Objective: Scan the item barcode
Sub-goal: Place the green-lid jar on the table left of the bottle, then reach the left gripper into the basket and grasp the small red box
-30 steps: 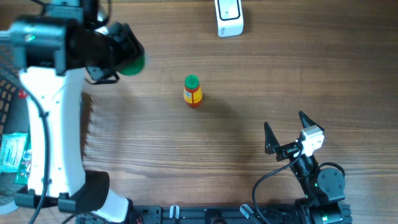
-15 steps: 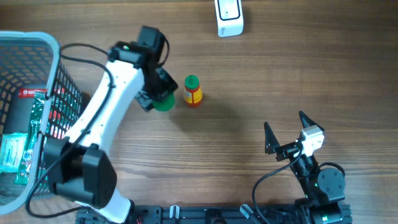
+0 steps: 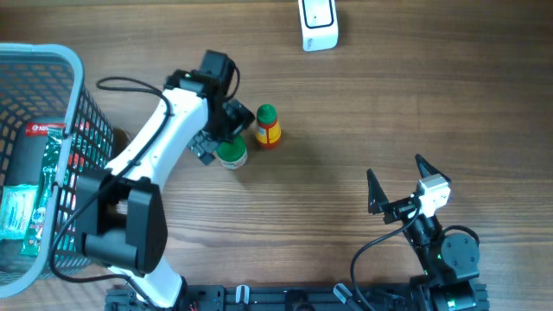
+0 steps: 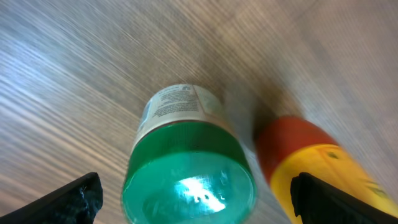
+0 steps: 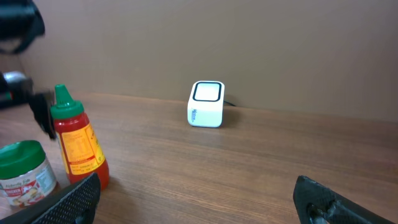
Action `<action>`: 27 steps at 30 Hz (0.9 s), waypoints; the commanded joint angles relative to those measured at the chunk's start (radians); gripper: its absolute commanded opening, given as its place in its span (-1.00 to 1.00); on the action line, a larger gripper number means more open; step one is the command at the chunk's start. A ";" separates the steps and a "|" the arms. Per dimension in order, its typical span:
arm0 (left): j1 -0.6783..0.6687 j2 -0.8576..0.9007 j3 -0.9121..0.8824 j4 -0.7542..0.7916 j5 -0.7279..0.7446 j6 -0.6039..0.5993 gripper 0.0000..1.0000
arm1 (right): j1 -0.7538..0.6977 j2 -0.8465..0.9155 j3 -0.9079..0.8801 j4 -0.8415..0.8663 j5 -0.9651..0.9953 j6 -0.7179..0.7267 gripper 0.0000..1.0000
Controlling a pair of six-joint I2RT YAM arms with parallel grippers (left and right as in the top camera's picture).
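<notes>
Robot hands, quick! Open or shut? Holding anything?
Left gripper: open, fingers either side of the green-lidded jar, not gripping it.
Right gripper: open, holding nothing.

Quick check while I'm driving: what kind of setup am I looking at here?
Probably a mock shop checkout on a wooden table: a white barcode scanner at the far edge, a plastic basket of packaged goods on the left, and a green-lidded jar beside a sauce bottle out on the table.
</notes>
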 commanded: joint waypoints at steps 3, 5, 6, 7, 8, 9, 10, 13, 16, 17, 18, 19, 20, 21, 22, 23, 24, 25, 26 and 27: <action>0.071 -0.120 0.334 -0.148 -0.169 0.107 0.99 | 0.004 -0.002 -0.002 0.003 -0.007 -0.002 1.00; 0.101 -0.148 0.437 -0.187 -0.216 0.110 1.00 | 0.004 -0.002 -0.002 0.003 -0.007 -0.002 1.00; 0.122 -0.167 0.499 -0.203 -0.249 0.119 0.99 | 0.004 -0.002 -0.002 0.003 -0.007 -0.002 1.00; 0.143 -0.183 0.550 -0.209 -0.272 0.134 1.00 | 0.004 -0.002 -0.002 0.003 -0.007 -0.002 0.99; 0.163 -0.196 0.584 -0.211 -0.292 0.135 0.99 | 0.004 -0.002 -0.002 0.003 -0.007 -0.002 1.00; 0.199 -0.218 0.629 -0.211 -0.317 0.135 1.00 | 0.004 -0.002 -0.002 0.003 -0.007 -0.002 0.99; 0.241 -0.240 0.661 -0.213 -0.323 0.135 1.00 | 0.004 -0.002 -0.002 0.003 -0.007 -0.002 1.00; 0.369 -0.294 0.682 -0.207 -0.327 0.135 0.99 | 0.004 -0.002 -0.002 0.003 -0.007 -0.002 0.99; 0.530 -0.307 0.682 -0.233 -0.333 0.134 1.00 | 0.004 -0.002 -0.002 0.003 -0.007 -0.002 0.99; 0.594 -0.302 0.682 -0.258 -0.333 0.127 1.00 | 0.004 -0.002 -0.002 0.003 -0.007 -0.002 0.99; 0.655 -0.294 0.682 -0.288 -0.327 0.114 0.99 | 0.004 -0.002 -0.002 0.003 -0.007 -0.002 0.99; 0.704 -0.287 0.682 -0.315 -0.320 0.094 1.00 | 0.004 -0.002 -0.002 0.003 -0.007 -0.002 0.99; 0.755 -0.278 0.682 -0.341 -0.308 0.075 1.00 | 0.004 -0.002 -0.002 0.003 -0.007 -0.002 1.00; 0.858 -0.252 0.682 -0.384 -0.246 0.067 1.00 | 0.004 -0.002 -0.002 0.003 -0.007 -0.002 1.00; 0.914 -0.230 0.682 -0.410 -0.198 0.067 1.00 | 0.004 -0.002 -0.002 0.003 -0.007 -0.002 0.99; 0.953 -0.209 0.680 -0.433 -0.170 0.067 1.00 | 0.004 -0.002 -0.002 0.003 -0.007 -0.002 0.99; 0.983 -0.183 0.678 -0.459 -0.156 0.067 1.00 | 0.004 -0.002 -0.002 0.003 -0.007 -0.002 0.99; 0.998 -0.167 0.674 -0.473 -0.156 0.067 1.00 | 0.004 -0.002 -0.002 0.003 -0.007 -0.002 0.99; 1.012 -0.142 0.672 -0.492 -0.157 0.068 1.00 | 0.004 -0.002 -0.002 0.003 -0.007 -0.002 0.99; 1.020 -0.121 0.669 -0.507 -0.156 0.068 1.00 | 0.004 -0.002 -0.002 0.003 -0.007 -0.002 1.00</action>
